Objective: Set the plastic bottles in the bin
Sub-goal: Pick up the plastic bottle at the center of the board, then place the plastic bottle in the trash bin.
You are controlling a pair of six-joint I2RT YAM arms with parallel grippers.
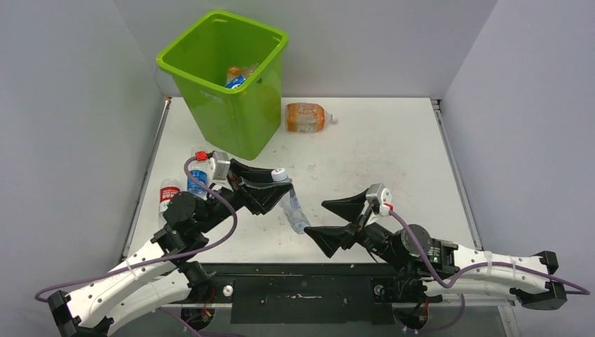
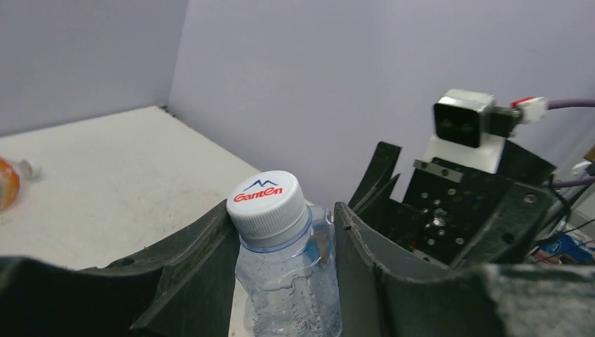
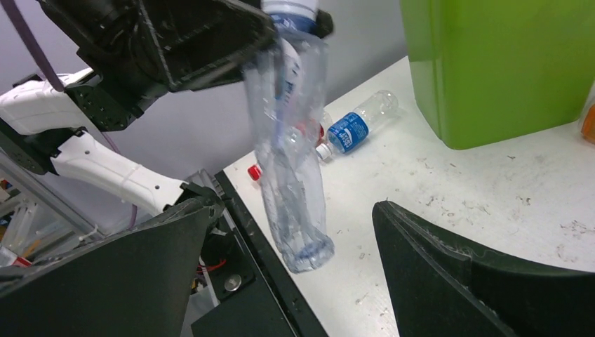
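Observation:
A clear bottle (image 1: 295, 212) with a white cap (image 2: 266, 203) hangs neck-up above the table's near edge. My left gripper (image 1: 279, 186) is shut on its neck, one finger on each side just below the cap (image 2: 284, 219). My right gripper (image 1: 316, 217) stands open just right of the bottle's lower end, touching nothing (image 3: 293, 207). The lime-green bin (image 1: 231, 112) stands at the back left with bottles inside (image 1: 238, 76). An orange bottle (image 1: 306, 117) lies to its right. A blue-labelled bottle (image 1: 198, 180) and a red-labelled one (image 1: 168, 194) lie near the left edge.
Grey walls close in the white table (image 1: 393, 161) at the back and both sides. A black rail (image 1: 302, 284) runs along the near edge between the arm bases. In the right wrist view the blue-labelled bottle (image 3: 354, 128) lies left of the bin (image 3: 491, 70).

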